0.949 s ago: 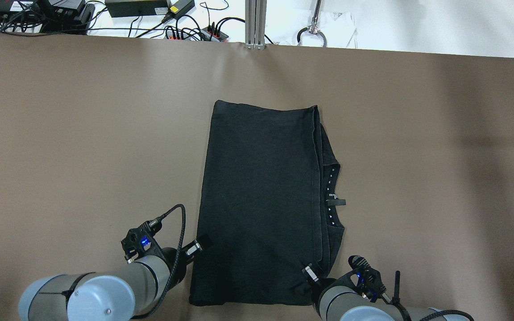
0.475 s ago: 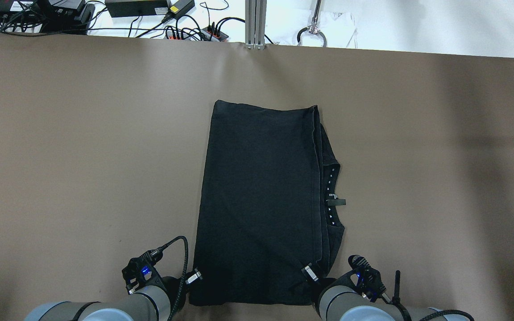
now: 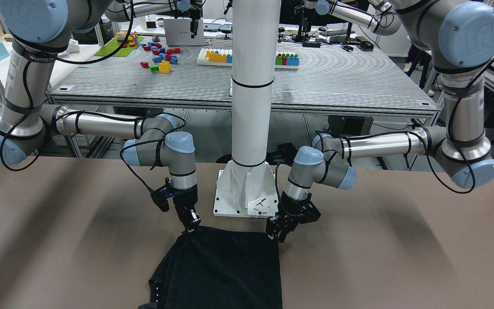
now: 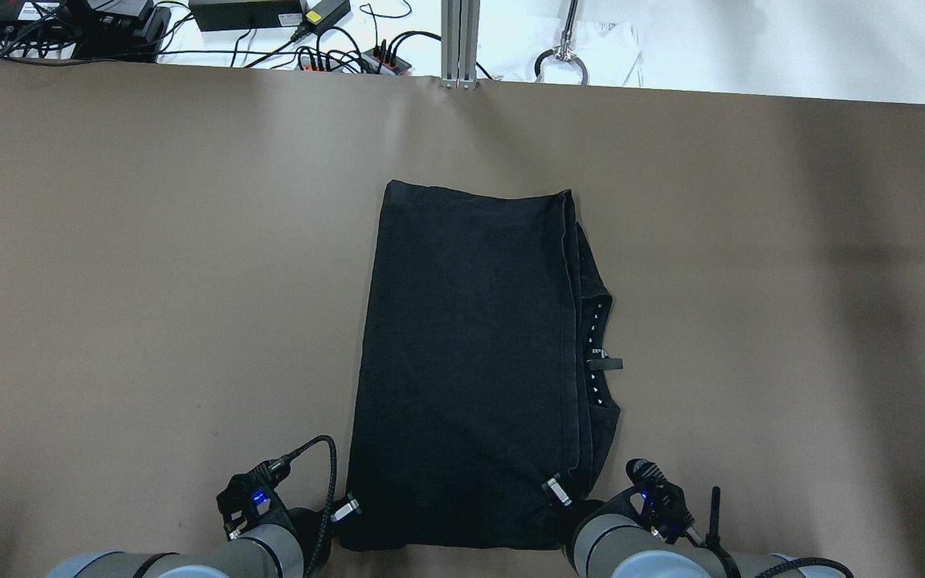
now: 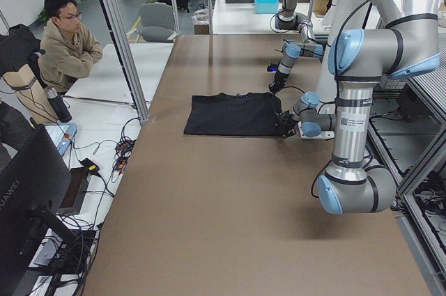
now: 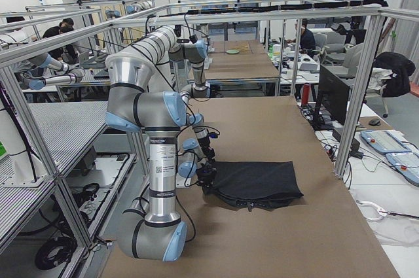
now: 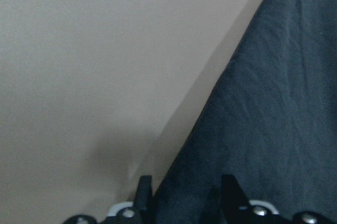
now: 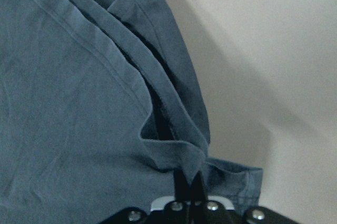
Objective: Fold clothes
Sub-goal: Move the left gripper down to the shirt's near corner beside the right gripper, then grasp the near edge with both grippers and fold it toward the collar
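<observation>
The clothes (image 4: 470,361) are one black garment, folded lengthwise and lying flat mid-table, with its collar and label showing at the right edge. My left gripper (image 4: 344,509) is at the garment's near left corner. In the left wrist view it (image 7: 184,197) is open, its fingers straddling the fabric edge (image 7: 274,129). My right gripper (image 4: 555,490) is at the near right corner. The right wrist view shows it (image 8: 190,187) shut on a raised pinch of the layered hem (image 8: 174,155). Both grippers (image 3: 274,234) (image 3: 192,226) are low, at the cloth's edge.
The brown table (image 4: 109,241) stretches wide on both sides of the garment. The white pillar's base (image 3: 245,197) stands just behind the near edge, between the arms. Cables and power strips (image 4: 334,56) lie beyond the far edge. A person (image 5: 66,45) sits off the table's far side.
My left gripper has slid back along the garment's left edge towards the robot, down to the near corner. The right gripper and the garment have stayed put.
</observation>
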